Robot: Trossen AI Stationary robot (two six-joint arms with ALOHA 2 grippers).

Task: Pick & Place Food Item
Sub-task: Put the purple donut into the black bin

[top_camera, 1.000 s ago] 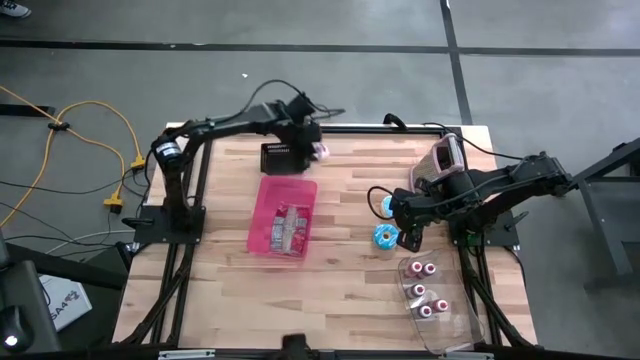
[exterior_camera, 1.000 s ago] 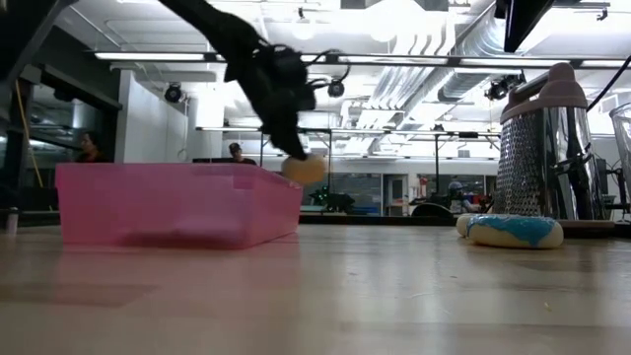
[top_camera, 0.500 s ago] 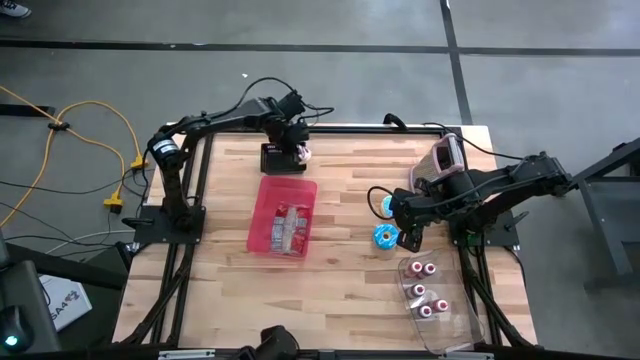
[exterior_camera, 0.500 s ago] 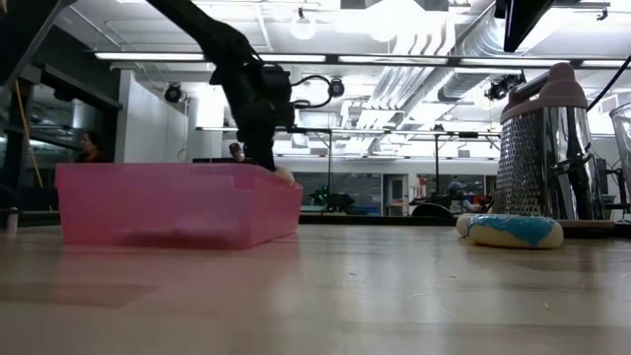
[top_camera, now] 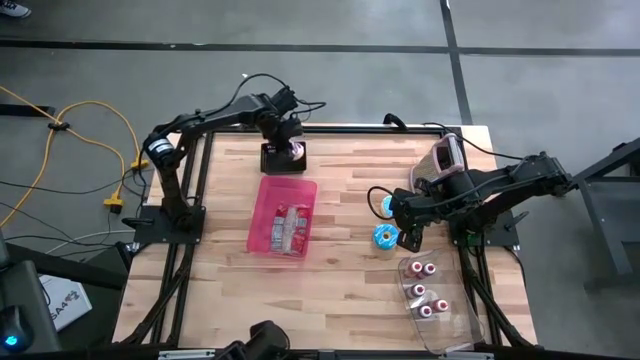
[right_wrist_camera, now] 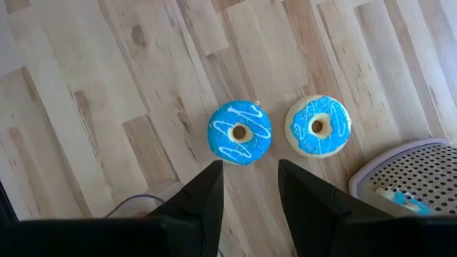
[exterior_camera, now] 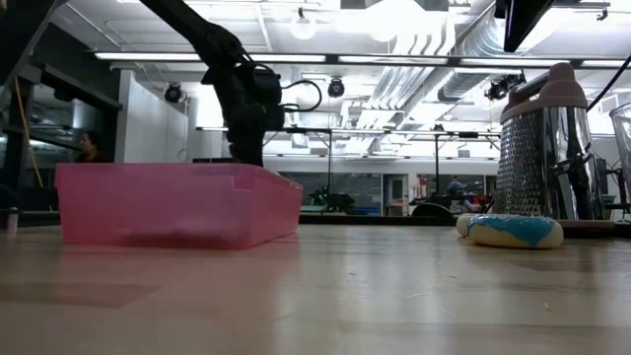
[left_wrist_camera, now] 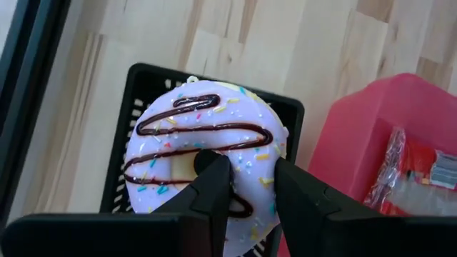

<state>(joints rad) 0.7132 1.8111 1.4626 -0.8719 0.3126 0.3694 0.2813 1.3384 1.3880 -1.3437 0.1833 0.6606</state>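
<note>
A donut with pale lilac icing, chocolate drizzle and sprinkles (left_wrist_camera: pixel 200 135) hangs over a black basket (left_wrist_camera: pixel 289 114) at the table's far left, with my left gripper (left_wrist_camera: pixel 250 178) shut on it. In the high view the donut (top_camera: pixel 296 152) covers part of the basket (top_camera: pixel 275 160). Whether it rests on the basket I cannot tell. My right gripper (right_wrist_camera: pixel 250 185) stands open above the table, just right of two blue-iced donuts (right_wrist_camera: pixel 240 133) (right_wrist_camera: pixel 318 126) that lie flat on the wood. My left gripper pinches the donut's ring (left_wrist_camera: pixel 250 160) on the side nearest the gripper. One finger (left_wrist_camera: pixel 211 171) reaches into the hole and the other (left_wrist_camera: pixel 289 182) lies against the outer rim. The fingers slant down from above. The donut sits icing up, roughly level, over the basket.
A pink bin (top_camera: pixel 283 215) holding wrapped packets lies just near of the basket. A metal grater (top_camera: pixel 447 155) stands at the far right, and a clear tray of cupcakes (top_camera: pixel 430 295) lies at the near right. Bare wood stretches between the bin and the blue donuts.
My left gripper has carried the donut toward the table's left edge, from beside the basket's right side to over it, and a little down. In the low view the donut has sunk out of sight behind the pink bin's wall.
</note>
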